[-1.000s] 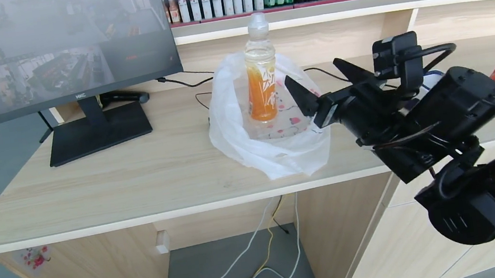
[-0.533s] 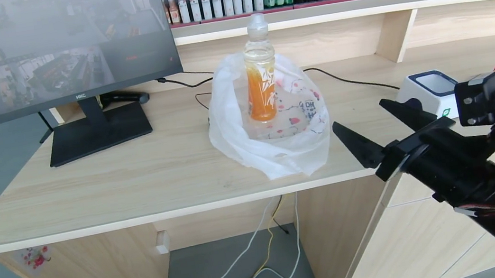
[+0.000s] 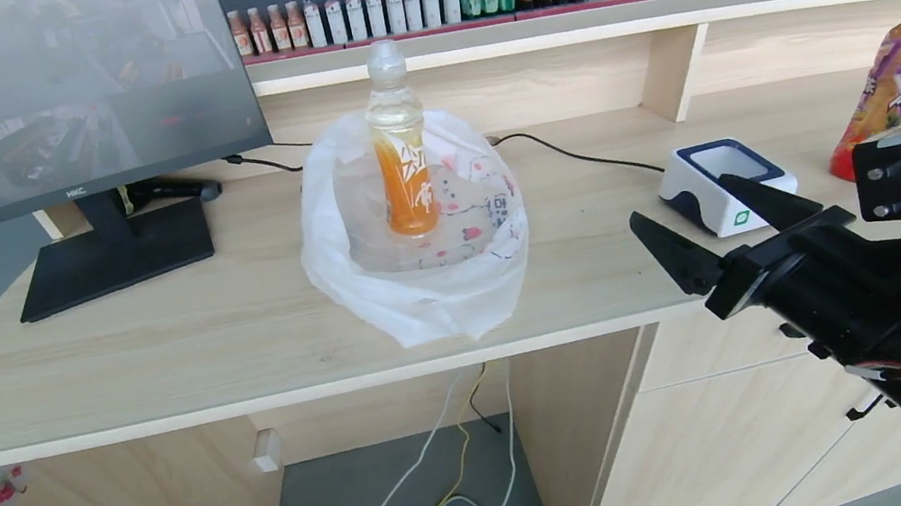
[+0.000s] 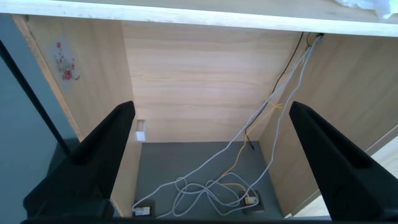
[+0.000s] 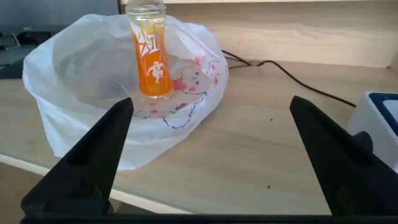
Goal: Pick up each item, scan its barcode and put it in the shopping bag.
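Head view, item one: orange bottle [image 3: 402,163], upright inside the shopping bag [image 3: 422,304], centre of frame. I count it as delivered.

Right gripper [image 3: 678,199]: pulled back from beside the bag to the lower right of frame, jaws spread wide, nothing held. The whole picture has also slid leftward. That is my camera turning, not the goods.

Item two: purple-capped bottle [image 3: 892,86], upper right, just past the scanner [image 3: 724,184]. I judge it next.

Left gripper [image 4: 211,106]: spread wide, empty, below the counter [image 4: 186,7].

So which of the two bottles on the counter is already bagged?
The clear-capped orange bottle, upright inside the white bag; the purple-capped bottle stands on the bare counter.
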